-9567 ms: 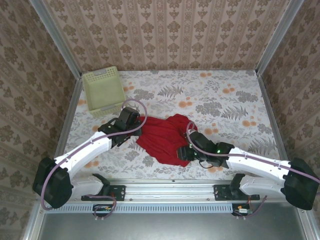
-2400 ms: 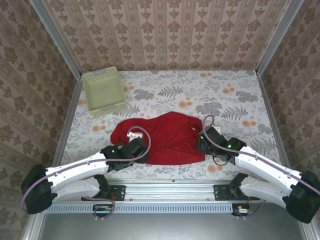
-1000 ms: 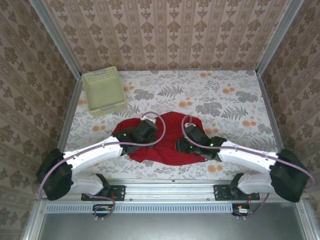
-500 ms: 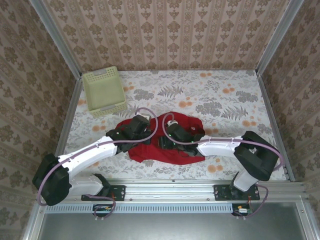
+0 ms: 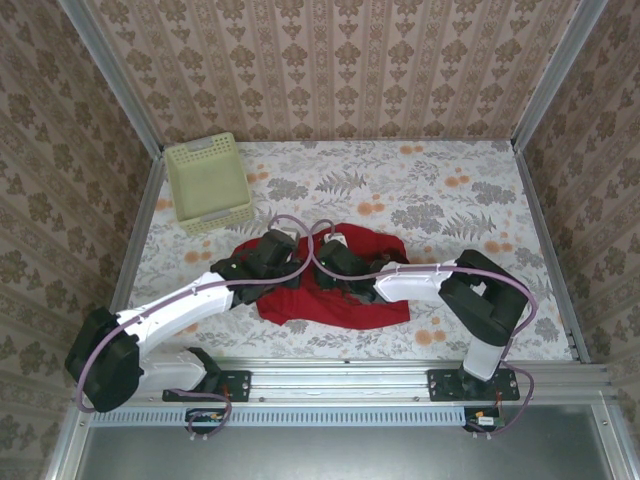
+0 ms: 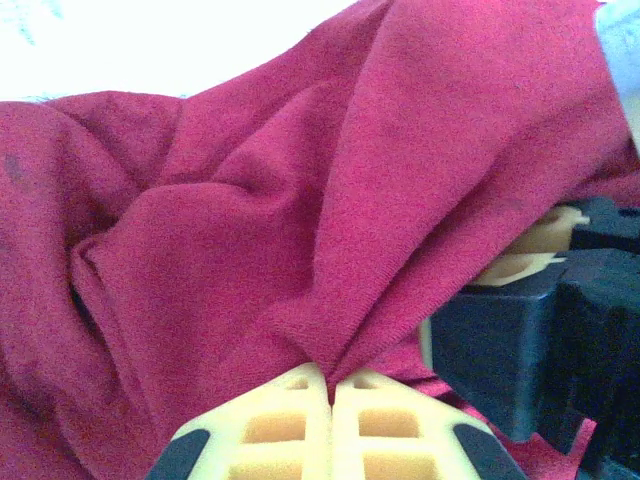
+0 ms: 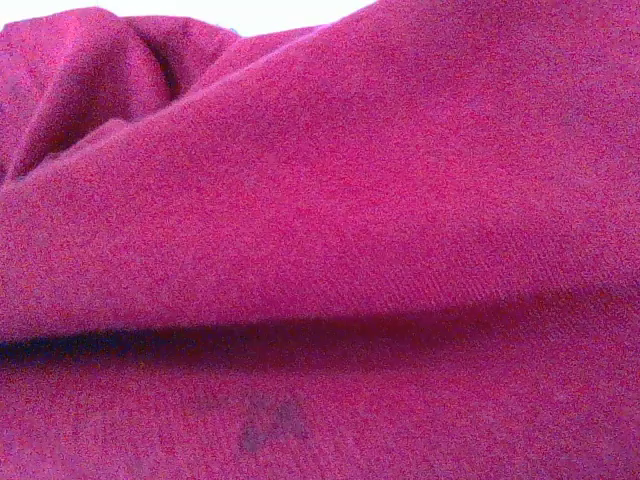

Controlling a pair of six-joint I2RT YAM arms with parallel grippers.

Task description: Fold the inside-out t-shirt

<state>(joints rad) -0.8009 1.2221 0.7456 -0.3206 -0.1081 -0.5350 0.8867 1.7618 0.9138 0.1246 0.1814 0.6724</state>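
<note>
**Two grippers meet on the crumpled red t-shirt**

The left gripper point(image 6: 332, 385) is closed on a fold of the t-shirt point(image 5: 345, 300); a pinched ridge of cloth rises from between its tips. The t-shirt lies bunched on the desk point(image 5: 450, 200), near the front edge, about the middle. The right gripper point(image 5: 327, 262) sits just beside the left one, on the same cloth. It is partly open and closing, though red fabric partly covers its fingers.

I judge that the shirt is being taken up for spreading and that no fold is made yet. The next move calls for a firm hold on both sides, then pulling apart to flatten the cloth.

A pale green basket point(image 5: 207, 183) stands in the far left corner, well apart. The desk has a floral cover, and walls point(image 5: 330, 60) with patterned paper close three sides.
</note>
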